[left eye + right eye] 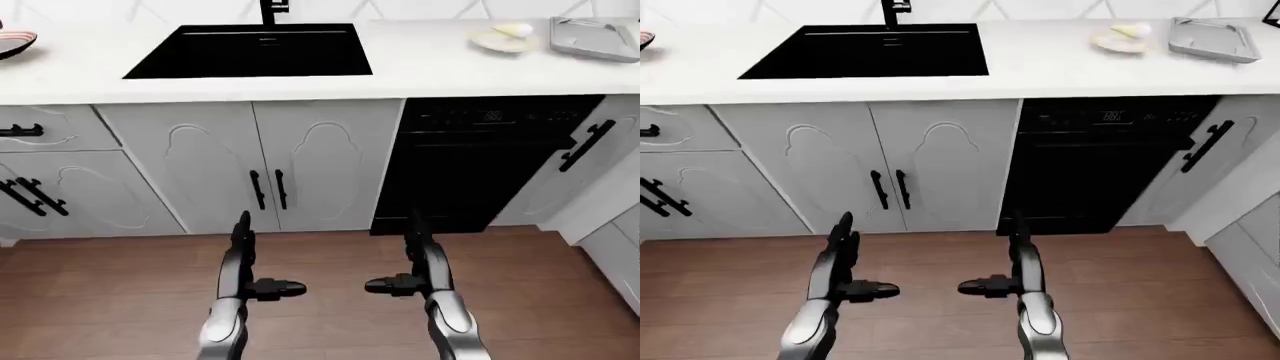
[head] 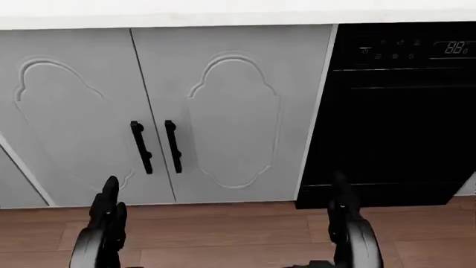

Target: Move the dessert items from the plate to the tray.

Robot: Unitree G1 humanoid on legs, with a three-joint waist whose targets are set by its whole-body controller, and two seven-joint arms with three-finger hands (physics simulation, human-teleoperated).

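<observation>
left hand [image 1: 252, 264] and right hand [image 1: 415, 262] hang empty, fingers spread, over wood floor [image 1: 330, 255]; plate [image 1: 1118, 41] left of tray [image 1: 1210, 37] on the counter [image 1: 1040, 67].

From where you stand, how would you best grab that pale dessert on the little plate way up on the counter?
Probably from above, pinching the pale dessert across its narrower middle. It sits on top of the shallow plate, so its sides are exposed, and the gray tray is just to its right. Both hands, left hand and right hand, hang low over the floor, so walking closer comes first. Its exact shape is too small to tell.
</observation>
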